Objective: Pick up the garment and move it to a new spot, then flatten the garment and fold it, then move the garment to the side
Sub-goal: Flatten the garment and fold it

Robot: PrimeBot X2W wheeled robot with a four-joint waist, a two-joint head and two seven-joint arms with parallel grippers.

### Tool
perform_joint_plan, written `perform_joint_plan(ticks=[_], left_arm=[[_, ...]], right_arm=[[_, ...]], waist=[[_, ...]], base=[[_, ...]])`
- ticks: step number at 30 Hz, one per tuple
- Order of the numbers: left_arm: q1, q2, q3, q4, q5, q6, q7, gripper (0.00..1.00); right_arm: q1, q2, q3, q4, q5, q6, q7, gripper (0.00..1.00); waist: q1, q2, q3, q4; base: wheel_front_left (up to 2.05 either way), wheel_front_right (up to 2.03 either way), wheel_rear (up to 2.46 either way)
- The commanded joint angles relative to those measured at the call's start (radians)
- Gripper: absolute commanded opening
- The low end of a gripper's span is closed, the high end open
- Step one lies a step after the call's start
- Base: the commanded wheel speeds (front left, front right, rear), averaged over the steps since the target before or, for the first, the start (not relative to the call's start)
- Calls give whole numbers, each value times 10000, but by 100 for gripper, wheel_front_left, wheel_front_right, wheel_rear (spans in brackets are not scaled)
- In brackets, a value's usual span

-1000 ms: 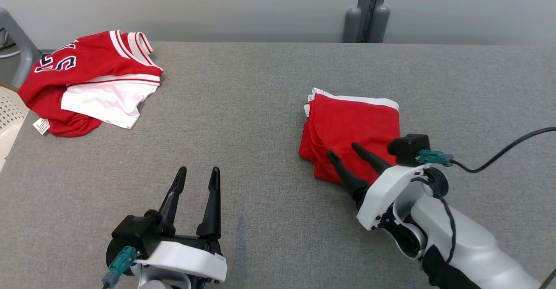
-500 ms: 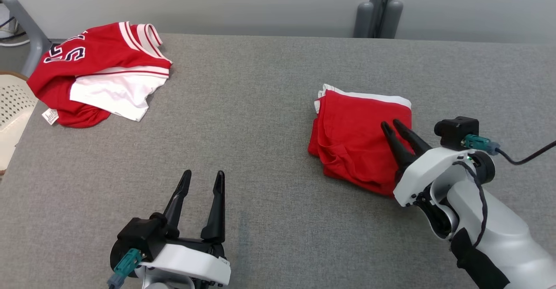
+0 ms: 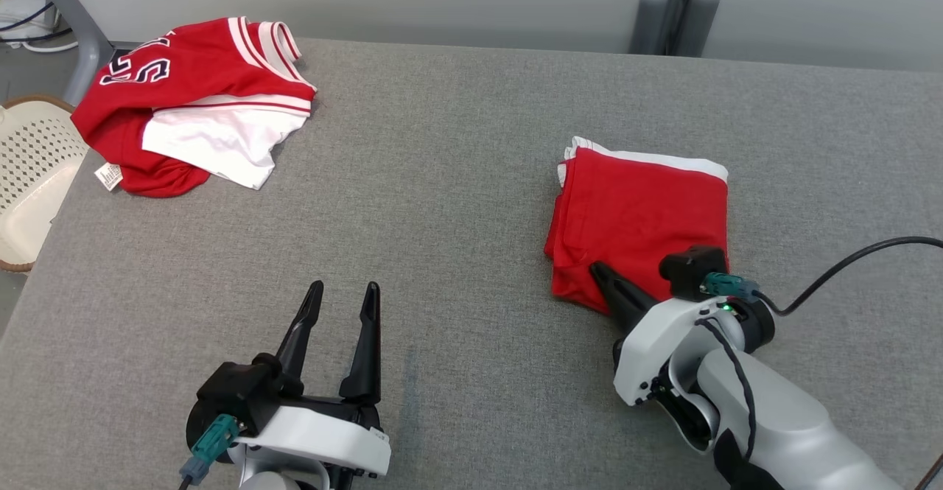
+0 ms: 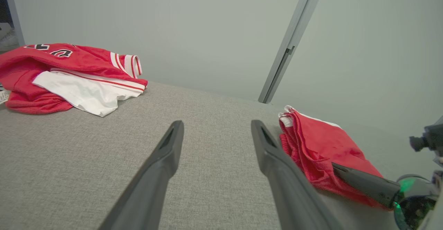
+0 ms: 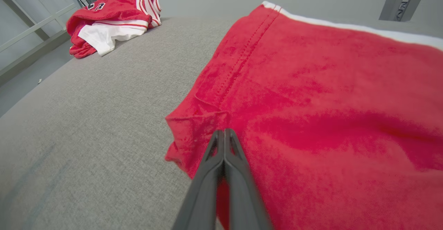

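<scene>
The folded red garment (image 3: 641,210) with a white band along its far edge lies on the right half of the grey table (image 3: 442,180). My right gripper (image 3: 595,267) is shut, its tips lying on the garment's near left corner. In the right wrist view the joined fingers (image 5: 224,132) rest on top of the red cloth (image 5: 311,102), and I see no fabric pinched between them. My left gripper (image 3: 344,287) stands open and empty near the table's front edge, well left of the garment (image 4: 322,143).
A crumpled red and white jersey (image 3: 191,99) lies at the table's far left corner. A pale perforated basket (image 3: 29,173) stands off the left edge. A grey post (image 3: 678,11) rises behind the table. A black cable (image 3: 847,261) trails from the right wrist.
My right gripper has closed from wide open to shut, and its tips have come down onto the garment's near left corner. The head camera has shifted; my left gripper is unchanged.
</scene>
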Motion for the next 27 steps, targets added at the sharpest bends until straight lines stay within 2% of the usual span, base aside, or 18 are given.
perform_joint_plan(ticks=[1,13,19,24,25,26,27], left_arm=[[-161,28,66,-2,126,-25,-46,100],[-201,-52,191,39,150,-82,-46,100],[-198,-57,275,75,163,-107,-46,100],[-109,-23,373,75,184,-79,-46,100],[-81,-17,393,74,184,-72,-46,100],[-51,-11,409,73,186,-65,-46,100],[-22,0,432,67,186,-54,-46,100]], right_arm=[[-83,32,175,-43,71,1,6,0],[-8,259,1680,-107,653,1,347,0],[-296,230,1964,-286,932,1,128,0],[-549,30,1786,-829,891,1,-60,0],[-595,-24,1677,-989,831,1,-84,5],[-634,-92,1490,-1198,759,1,-97,16],[-672,-177,1211,-1459,671,1,-95,21]], waist=[[0,0,21,7],[0,0,38,-77],[0,0,8,-174],[0,0,-121,-334],[0,0,-153,-372],[0,0,-189,-414],[0,0,-218,-459]], base=[[0,0,0],[0,0,0],[0,0,0],[0,0,0],[0,0,0],[0,0,0],[0,0,0]])
